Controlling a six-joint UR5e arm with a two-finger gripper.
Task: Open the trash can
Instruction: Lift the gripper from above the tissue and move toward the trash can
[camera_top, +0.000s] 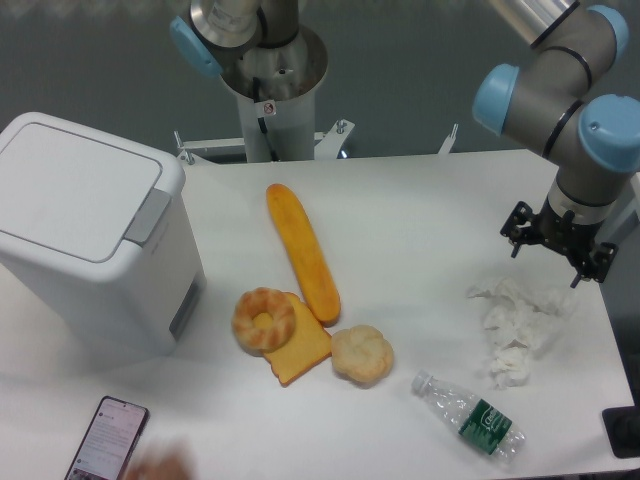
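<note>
The trash can (95, 235) is a large white boxy bin at the left end of the table. Its flat lid (70, 185) lies closed, and the grey push bar (148, 214) runs along the lid's right edge. My gripper (554, 247) hangs far off at the right side of the table, above crumpled tissue. Its black fingers (519, 229) are spread apart with nothing between them, so it is open. A wide stretch of table separates it from the bin.
Between the bin and my gripper lie a long bread loaf (302, 250), a donut (264, 319) on a toast slice (298, 350) and a round bun (361, 354). Crumpled tissue (515, 325), a plastic bottle (470, 414) and a phone (108, 439) also rest here.
</note>
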